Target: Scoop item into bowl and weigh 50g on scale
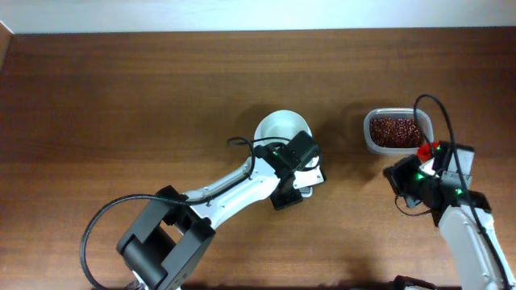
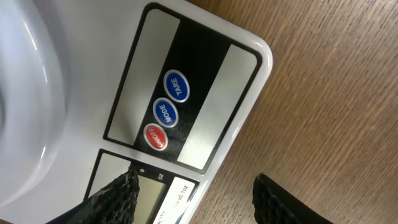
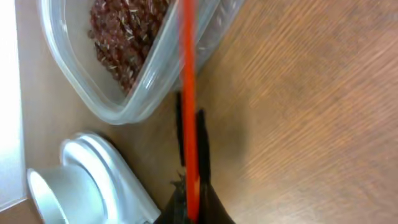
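The white bowl [image 1: 282, 129] stands on the white scale [image 1: 313, 175], and its rim shows at the left of the left wrist view [image 2: 25, 93]. The scale's front panel [image 2: 205, 93] shows TARE, MODE and a red button. My left gripper [image 1: 295, 185] [image 2: 196, 196] is open, just above the scale's display corner, one finger over the display and one over the table. The reddish-brown beans [image 1: 395, 129] [image 3: 124, 31] lie in a clear plastic container [image 1: 370, 138] [image 3: 146, 93]. My right gripper [image 1: 425, 158] [image 3: 189, 199] is shut on a red scoop handle [image 3: 187, 93] beside the container.
The table [image 1: 121, 97] is brown wood. A pale rounded part [image 3: 81, 180] sits at the lower left of the right wrist view, and I cannot tell what it is. The table's far edge meets a white wall at the top of the overhead view.
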Controlling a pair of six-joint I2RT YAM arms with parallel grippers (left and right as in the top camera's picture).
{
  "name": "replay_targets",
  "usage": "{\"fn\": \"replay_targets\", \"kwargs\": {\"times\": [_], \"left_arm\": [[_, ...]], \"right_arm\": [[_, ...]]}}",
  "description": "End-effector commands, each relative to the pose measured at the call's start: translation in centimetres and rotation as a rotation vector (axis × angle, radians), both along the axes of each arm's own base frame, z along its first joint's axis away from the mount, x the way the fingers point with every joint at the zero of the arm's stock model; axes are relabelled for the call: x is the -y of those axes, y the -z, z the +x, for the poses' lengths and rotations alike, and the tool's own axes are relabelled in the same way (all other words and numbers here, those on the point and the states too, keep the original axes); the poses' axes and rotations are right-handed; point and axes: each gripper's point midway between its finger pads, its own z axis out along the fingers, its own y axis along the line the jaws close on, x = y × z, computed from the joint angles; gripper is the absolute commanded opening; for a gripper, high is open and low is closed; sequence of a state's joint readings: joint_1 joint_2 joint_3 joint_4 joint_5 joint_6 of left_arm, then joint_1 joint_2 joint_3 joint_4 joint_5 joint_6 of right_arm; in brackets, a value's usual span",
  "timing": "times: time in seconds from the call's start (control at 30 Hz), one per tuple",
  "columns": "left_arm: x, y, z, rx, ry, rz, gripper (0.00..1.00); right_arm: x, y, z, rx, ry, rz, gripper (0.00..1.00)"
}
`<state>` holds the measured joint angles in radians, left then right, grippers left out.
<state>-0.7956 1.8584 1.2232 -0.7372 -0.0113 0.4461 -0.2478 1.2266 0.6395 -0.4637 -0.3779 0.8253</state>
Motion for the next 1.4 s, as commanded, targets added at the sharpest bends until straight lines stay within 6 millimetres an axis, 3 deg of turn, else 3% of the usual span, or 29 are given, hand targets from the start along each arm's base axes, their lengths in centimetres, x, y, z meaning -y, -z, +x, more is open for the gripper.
{"fn": "replay_targets", "kwargs": {"times": [0.0, 0.23, 0.37, 0.5, 0.67, 1.0, 1.2, 1.37], "left_arm": [[0.2, 0.4, -0.3, -0.015, 0.018, -0.002, 0.62], [0.2, 0.4, -0.3, -0.014, 0.018, -0.002, 0.62], [0.2, 0.4, -0.3, -0.014, 0.018, -0.002, 0.62], [0.3, 0.4, -0.2, -0.014, 0.018, -0.003, 0.62], [0.3, 0.4, -0.2, -0.014, 0.018, -0.003, 0.62], [0.3, 0.4, -0.2, -0.014, 0.018, -0.004, 0.62], [0.3, 0.4, -0.2, -0.014, 0.018, -0.003, 0.61], [0.3, 0.3, -0.2, -0.013, 0.018, -0.004, 0.61]], "right_arm": [[0.3, -2.9, 1.3, 0.076, -0.131, -0.108, 0.04], [0.8, -5.9, 2.3, 0.123, -0.317, -0.250, 0.04], [2.0, -6.8, 2.0, -0.005, -0.430, -0.335, 0.04], [4.0, -5.1, 1.2, -0.189, -0.476, -0.398, 0.04], [4.6, -2.6, 1.9, -0.296, -0.547, -0.527, 0.04], [4.7, -5.2, 2.8, -0.419, -0.676, -1.085, 0.04], [4.4, -4.4, 2.8, -0.440, -0.698, -1.078, 0.04], [2.8, -1.8, 2.6, -0.454, -0.794, -0.971, 0.04]]}}
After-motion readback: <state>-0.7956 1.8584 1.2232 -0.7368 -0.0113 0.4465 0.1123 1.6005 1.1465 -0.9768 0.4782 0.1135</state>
